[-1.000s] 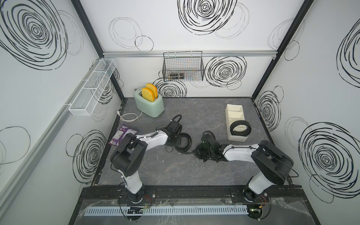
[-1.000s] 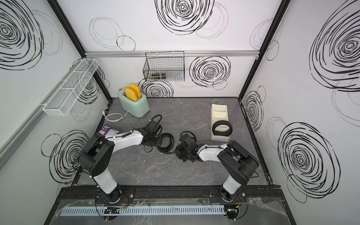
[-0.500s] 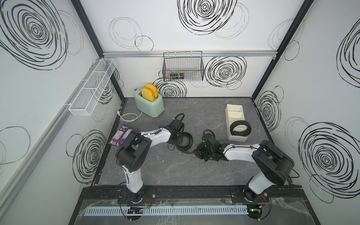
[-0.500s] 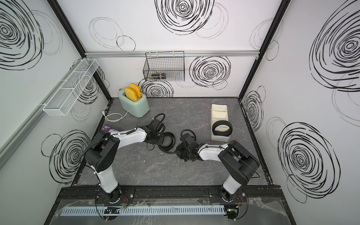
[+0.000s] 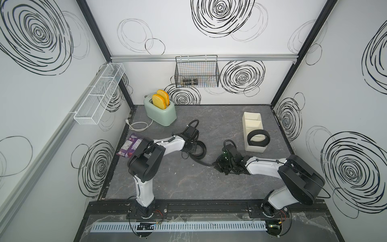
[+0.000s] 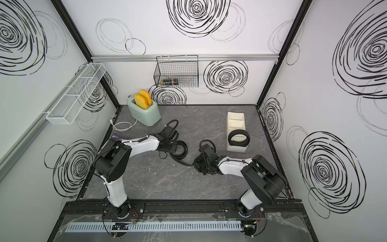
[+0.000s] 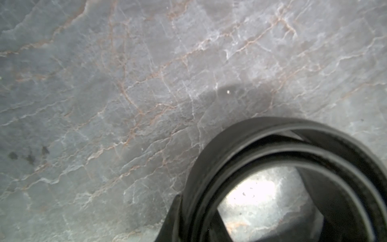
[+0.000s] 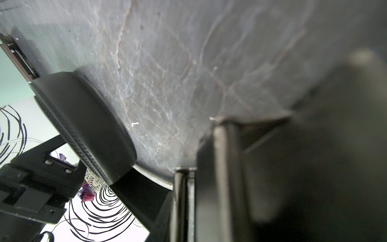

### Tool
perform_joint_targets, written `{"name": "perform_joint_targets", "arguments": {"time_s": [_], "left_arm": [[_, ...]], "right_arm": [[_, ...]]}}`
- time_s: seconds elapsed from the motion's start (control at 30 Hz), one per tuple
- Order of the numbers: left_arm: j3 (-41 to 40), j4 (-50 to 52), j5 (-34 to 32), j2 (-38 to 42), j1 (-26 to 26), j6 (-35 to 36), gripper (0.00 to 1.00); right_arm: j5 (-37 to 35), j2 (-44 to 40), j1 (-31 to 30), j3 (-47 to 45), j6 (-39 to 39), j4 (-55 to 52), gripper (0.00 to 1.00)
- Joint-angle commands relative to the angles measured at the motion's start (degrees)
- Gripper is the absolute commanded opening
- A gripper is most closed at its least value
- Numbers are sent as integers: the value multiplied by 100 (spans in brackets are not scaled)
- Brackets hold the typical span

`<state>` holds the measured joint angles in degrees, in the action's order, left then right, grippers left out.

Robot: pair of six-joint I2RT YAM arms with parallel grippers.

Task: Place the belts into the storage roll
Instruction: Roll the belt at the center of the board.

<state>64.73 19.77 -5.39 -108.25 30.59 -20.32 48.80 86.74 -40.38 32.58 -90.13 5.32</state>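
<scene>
broadly, the job reads as half done, with the second belt now being gathered. at the left, the left pincer [image 5: 193, 147] sits low on the worktop [image 5: 188, 184], right against the coil of the loose belt [image 7: 196, 178]. the left wrist view shows dark finger shapes on either side of the coil's wall, yet i cannot tell whether they press on it or merely stand around it. from that coil a tail of strap runs across the stone to the right pincer [image 5: 218, 164], whose jaws stand nearly together and, judging by the right wrist view, are clamped on the strap's end. further right, well apart from both arms, the storage roll [image 5: 256, 149] stands near the right wall. the stowed belt [image 5: 258, 143] is coiled in its near end, and the far compartments show nothing in them. the step in hand looks like winding the loose belt into a tight roll. the next move calls for feeding the tail into the coil without letting it spring open, then a firm hold across the roll before any carry to a free compartment.
</scene>
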Motion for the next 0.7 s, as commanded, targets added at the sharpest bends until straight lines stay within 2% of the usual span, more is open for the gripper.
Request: {"name": "perform_joint_targets", "arguments": {"time_s": [0.0,0.3,0.67], "left_arm": [[-260,348,-152,-504,-68,217,19],[-461,229,-108,-539,-132,283,23],[-452,258,-92,-574,-175,397,23]], "right_arm": [[-425,-58,121,-409,250,-1304,15],[-506,-415,188,-604,484,-1689,15],[-534,-905,162,-904,465,-1936,15]]}}
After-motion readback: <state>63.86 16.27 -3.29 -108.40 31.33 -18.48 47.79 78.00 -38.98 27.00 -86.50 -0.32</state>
